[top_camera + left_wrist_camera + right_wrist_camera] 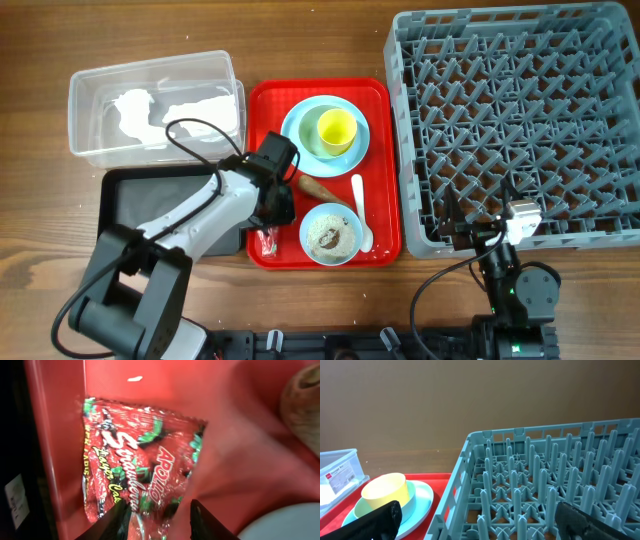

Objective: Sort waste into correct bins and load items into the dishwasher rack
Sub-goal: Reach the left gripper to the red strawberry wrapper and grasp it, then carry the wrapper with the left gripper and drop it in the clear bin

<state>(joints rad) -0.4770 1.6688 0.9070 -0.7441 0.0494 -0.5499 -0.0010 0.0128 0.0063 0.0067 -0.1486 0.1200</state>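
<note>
Snack wrapper (140, 460) sits between my left claw's (159, 517) half-spread fingers, low in frame; I cannot tell if it's gripped. Slick foil may slip out.

Overhead evenly bright, sharp; left wrist close-up blurred, wrapper (135, 470) glare.

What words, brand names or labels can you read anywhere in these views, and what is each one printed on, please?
"APOLLO": on the red snack wrapper, left wrist view.
"Strawberry": white script, same wrapper.
"Layer Cak", likely Layer Cake: yellow script there, partly cut off.
The yellow print on the wrapper's left edge: too blurred.
The label on the clear tub: too small.
The white sticker left of the red tray: blurred.
</note>
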